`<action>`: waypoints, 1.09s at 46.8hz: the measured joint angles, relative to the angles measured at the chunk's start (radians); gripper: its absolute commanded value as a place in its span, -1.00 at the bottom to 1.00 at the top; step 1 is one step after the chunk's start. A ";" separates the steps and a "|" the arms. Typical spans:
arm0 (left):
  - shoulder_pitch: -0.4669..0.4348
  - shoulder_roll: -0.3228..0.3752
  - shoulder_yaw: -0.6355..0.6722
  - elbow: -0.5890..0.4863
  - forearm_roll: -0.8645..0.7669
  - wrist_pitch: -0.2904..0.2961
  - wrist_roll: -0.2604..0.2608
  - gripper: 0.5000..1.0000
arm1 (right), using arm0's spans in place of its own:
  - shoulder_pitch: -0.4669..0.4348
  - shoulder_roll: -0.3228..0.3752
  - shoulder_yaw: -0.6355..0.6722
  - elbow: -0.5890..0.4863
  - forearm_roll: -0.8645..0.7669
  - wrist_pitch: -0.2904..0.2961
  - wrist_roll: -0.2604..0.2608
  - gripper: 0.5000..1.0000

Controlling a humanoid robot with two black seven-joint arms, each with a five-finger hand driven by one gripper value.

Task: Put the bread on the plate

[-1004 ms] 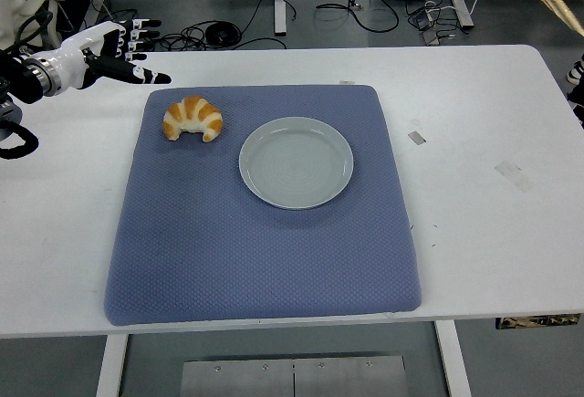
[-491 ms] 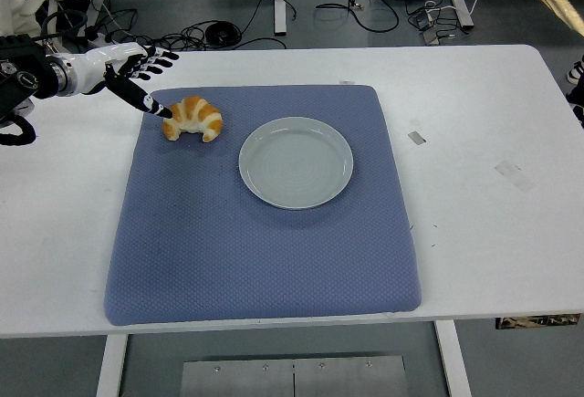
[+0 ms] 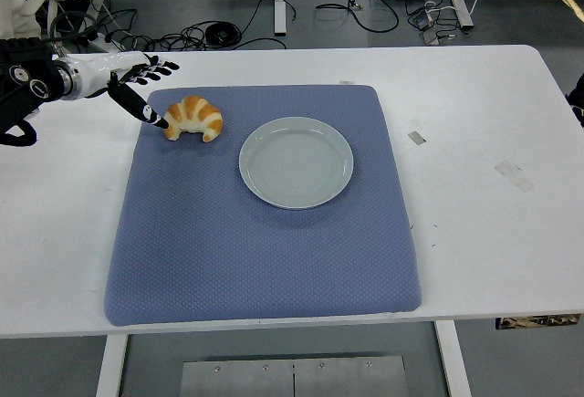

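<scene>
Fingers (image 3: 157,67) of my left hand (image 3: 128,76) are spread and empty, thumb at the croissant (image 3: 193,118); I should curl around it gently (flaky thing), then carry to the plate (image 3: 296,161).

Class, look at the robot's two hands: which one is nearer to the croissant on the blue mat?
The left. The left hand is open just left of the croissant, its thumb tip reaching down to the croissant's left end. The right hand is out of view.
</scene>
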 measured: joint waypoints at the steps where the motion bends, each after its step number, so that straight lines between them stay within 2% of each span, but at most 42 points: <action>1: 0.003 -0.006 0.000 0.000 0.004 0.000 0.000 0.79 | 0.000 0.000 0.000 0.000 0.000 0.000 0.000 1.00; 11: 0.017 -0.059 0.000 0.033 0.044 0.019 -0.001 0.75 | 0.000 0.000 0.000 0.000 0.000 0.000 0.000 1.00; 25: 0.015 -0.087 0.000 0.041 0.044 0.023 0.000 0.74 | 0.000 0.000 0.000 0.000 0.000 0.000 0.000 1.00; 33: 0.014 -0.095 0.031 0.060 0.043 0.026 0.000 0.59 | 0.000 0.000 0.000 -0.001 0.000 0.000 0.000 1.00; 40: 0.010 -0.100 0.045 0.061 0.041 0.027 -0.001 0.53 | 0.000 0.000 0.000 0.000 0.000 0.000 0.000 1.00; 45: 0.010 -0.101 0.045 0.069 0.039 0.027 -0.001 0.37 | 0.000 0.000 0.000 0.000 0.000 0.000 0.000 1.00; 48: 0.012 -0.107 0.046 0.075 0.039 0.027 -0.001 0.12 | 0.000 0.000 0.000 0.000 0.000 0.000 0.000 1.00; 51: 0.014 -0.111 0.046 0.078 0.039 0.027 -0.002 -0.01 | 0.000 0.000 0.000 0.000 0.000 0.000 0.000 1.00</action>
